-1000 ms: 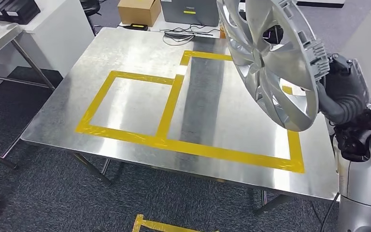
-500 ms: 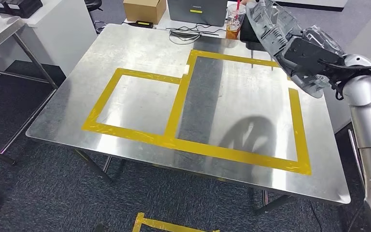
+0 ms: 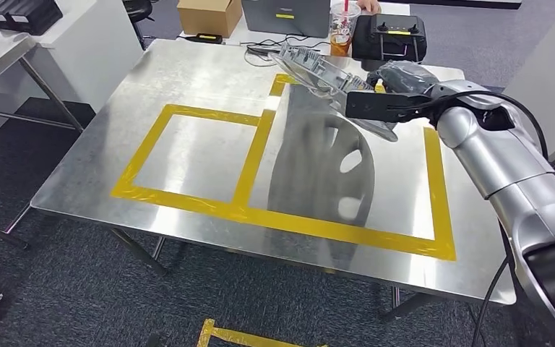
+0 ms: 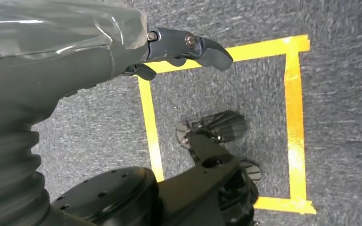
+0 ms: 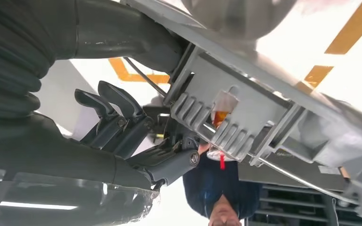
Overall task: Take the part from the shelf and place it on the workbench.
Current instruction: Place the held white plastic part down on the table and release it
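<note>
The part is a silver hubcap (image 3: 323, 74), tilted steeply and hanging just above the far edge of the large yellow-taped rectangle (image 3: 442, 189) on the steel workbench (image 3: 188, 72). My right hand (image 3: 392, 99) grips its rim from the right side, arm stretched out over the bench. The hubcap's dark shadow (image 3: 325, 166) falls inside that rectangle. In the right wrist view the ribbed rim of the hubcap (image 5: 238, 115) lies against my right hand (image 5: 136, 141). My left hand (image 4: 169, 47) hangs over the carpet with nothing in it.
A smaller yellow square (image 3: 181, 112) adjoins the rectangle on the left. Behind the bench stand a cardboard box (image 3: 209, 16), a laptop (image 3: 285, 14), a drink cup (image 3: 343, 22) and a black controller (image 3: 390, 36). A person (image 5: 217, 197) is beyond. Yellow floor tape (image 4: 292, 94) lies below.
My right arm has reached forward and left, swinging the hubcap from upright near my head down to a steep tilt over the bench. Its shadow has grown and moved left.
</note>
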You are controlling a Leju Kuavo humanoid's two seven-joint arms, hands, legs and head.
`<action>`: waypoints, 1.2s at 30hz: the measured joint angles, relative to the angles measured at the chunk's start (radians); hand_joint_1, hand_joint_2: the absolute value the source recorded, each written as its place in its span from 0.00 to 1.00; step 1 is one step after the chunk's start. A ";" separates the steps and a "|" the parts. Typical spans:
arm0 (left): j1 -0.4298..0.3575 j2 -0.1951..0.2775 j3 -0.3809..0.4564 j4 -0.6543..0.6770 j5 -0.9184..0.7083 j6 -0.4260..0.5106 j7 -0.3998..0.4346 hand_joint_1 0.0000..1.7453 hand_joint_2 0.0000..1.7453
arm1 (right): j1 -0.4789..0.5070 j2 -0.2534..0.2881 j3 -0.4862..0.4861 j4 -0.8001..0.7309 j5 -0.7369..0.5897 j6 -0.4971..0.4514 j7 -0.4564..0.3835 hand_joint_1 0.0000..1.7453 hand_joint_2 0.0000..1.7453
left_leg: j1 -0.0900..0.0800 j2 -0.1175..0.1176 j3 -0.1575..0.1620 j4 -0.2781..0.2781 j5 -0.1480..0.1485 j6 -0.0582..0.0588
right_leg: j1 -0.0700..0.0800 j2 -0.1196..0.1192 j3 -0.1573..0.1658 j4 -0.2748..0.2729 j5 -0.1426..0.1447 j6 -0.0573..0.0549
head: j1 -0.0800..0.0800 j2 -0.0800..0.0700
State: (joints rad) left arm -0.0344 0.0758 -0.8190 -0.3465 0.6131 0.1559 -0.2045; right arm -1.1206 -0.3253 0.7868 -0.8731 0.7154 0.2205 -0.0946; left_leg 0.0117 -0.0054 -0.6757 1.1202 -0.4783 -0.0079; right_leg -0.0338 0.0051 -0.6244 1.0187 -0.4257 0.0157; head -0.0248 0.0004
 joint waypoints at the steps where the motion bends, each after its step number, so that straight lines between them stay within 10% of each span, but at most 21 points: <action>1: 0.000 0.000 -0.001 0.000 0.002 0.000 0.000 0.00 1.00 | -0.006 0.009 0.011 0.008 0.009 -0.001 0.000 1.00 1.00 | 0.001 0.000 -0.034 0.070 -0.029 -0.004 | 0.001 0.000 0.000 0.000 -0.001 -0.002 | -0.001 0.000; 4: 0.000 0.001 -0.008 -0.001 0.003 0.000 0.000 0.00 1.00 | -0.010 0.043 0.052 0.034 0.031 -0.003 -0.010 1.00 1.00 | 0.001 0.001 -0.099 0.182 -0.046 -0.005 | 0.004 0.003 0.002 0.000 -0.002 -0.003 | -0.001 0.000; 8: -0.008 0.003 -0.014 -0.002 0.003 0.002 -0.004 0.00 1.00 | -0.006 0.093 0.097 0.056 0.028 0.000 -0.038 1.00 1.00 | -0.004 0.001 0.009 -0.053 0.066 0.014 | 0.008 0.013 0.004 0.000 -0.003 -0.003 | -0.001 0.000; 13: -0.018 0.006 -0.017 -0.006 0.004 0.010 -0.016 0.00 1.00 | 0.016 0.135 0.137 0.069 0.013 0.014 -0.060 1.00 1.00 | -0.009 0.002 0.042 -0.115 0.076 0.032 | 0.010 0.012 -0.007 0.006 -0.009 0.008 | 0.000 0.000; 19: -0.022 0.007 -0.023 -0.011 0.024 0.016 -0.026 0.00 1.00 | 0.032 0.150 0.186 0.098 0.005 0.046 -0.092 1.00 1.00 | -0.010 -0.001 0.047 -0.126 0.084 0.046 | 0.011 0.007 -0.152 0.302 -0.119 0.002 | 0.003 0.000; 22: -0.021 0.007 -0.023 -0.012 0.035 0.016 -0.030 0.00 1.00 | 0.036 0.157 0.211 0.115 0.002 0.060 -0.104 1.00 1.00 | -0.009 -0.002 0.046 -0.116 0.080 0.041 | 0.009 0.004 -0.076 0.145 -0.050 0.025 | 0.003 0.000; 25: -0.021 0.007 -0.024 -0.015 0.052 0.021 -0.037 0.00 1.00 | 0.034 0.167 0.241 0.138 -0.008 0.085 -0.125 1.00 1.00 | -0.014 -0.003 0.039 -0.101 0.071 0.027 | 0.014 0.001 -0.003 0.008 -0.009 0.014 | 0.002 0.000; 29: -0.018 0.009 -0.025 -0.018 0.057 0.021 -0.040 0.00 1.00 | 0.038 0.172 0.283 0.165 -0.022 0.140 -0.156 1.00 1.00 | -0.007 -0.001 0.023 -0.072 0.052 0.010 | 0.012 0.002 0.001 0.003 -0.003 -0.011 | 0.001 0.000; 33: -0.022 0.012 -0.026 -0.020 0.059 0.024 -0.038 0.00 1.00 | 0.040 0.180 0.347 0.198 -0.024 0.272 -0.160 1.00 1.00 | 0.001 0.000 -0.082 0.156 -0.055 -0.009 | 0.009 0.002 0.002 0.002 -0.001 -0.021 | -0.002 0.000; 36: -0.022 0.013 -0.027 -0.020 0.061 0.032 -0.033 0.00 1.00 | 0.046 0.180 0.406 0.223 -0.027 0.314 -0.151 1.00 1.00 | 0.003 0.001 -0.072 0.136 -0.022 -0.009 | 0.009 0.002 0.002 0.003 -0.001 -0.020 | -0.002 0.000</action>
State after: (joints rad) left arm -0.0566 0.0892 -0.8461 -0.3662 0.6739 0.1879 -0.2373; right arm -1.0744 -0.1454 1.1931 -0.6497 0.6883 0.5348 -0.2456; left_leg 0.0145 -0.0046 -0.7478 1.2565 -0.5007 -0.0171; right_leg -0.0245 0.0074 -0.6219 1.0214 -0.4267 -0.0048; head -0.0264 0.0004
